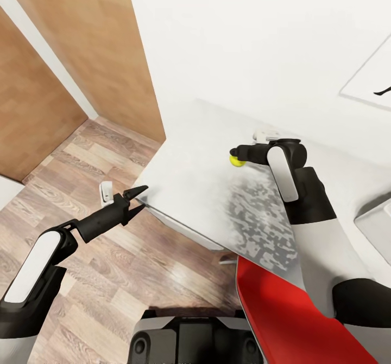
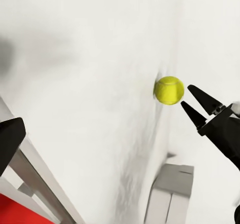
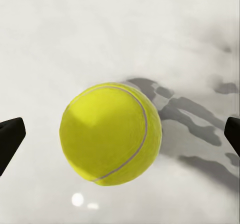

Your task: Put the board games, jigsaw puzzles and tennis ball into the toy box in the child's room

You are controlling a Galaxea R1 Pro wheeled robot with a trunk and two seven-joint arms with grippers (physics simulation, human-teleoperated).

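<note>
The yellow-green tennis ball [image 1: 237,161] rests on the pale grey table [image 1: 190,158]. My right gripper [image 1: 234,153] hovers right over it, open. In the right wrist view the tennis ball [image 3: 111,133] sits between the two wide-apart black fingertips [image 3: 9,139], with gaps on both sides. From the left wrist view the tennis ball [image 2: 169,90] lies just beyond the right gripper [image 2: 194,102]. My left gripper [image 1: 137,199] is open and holds nothing, just off the table's near-left corner, above the floor. A corner of the grey toy box [image 1: 376,225] shows at the far right.
A red seat [image 1: 288,310] stands close under the table's near edge in front of my base. A wooden door [image 1: 103,44] and wood-plank floor [image 1: 81,152] lie to the left. A framed picture [image 1: 372,79] hangs on the white wall.
</note>
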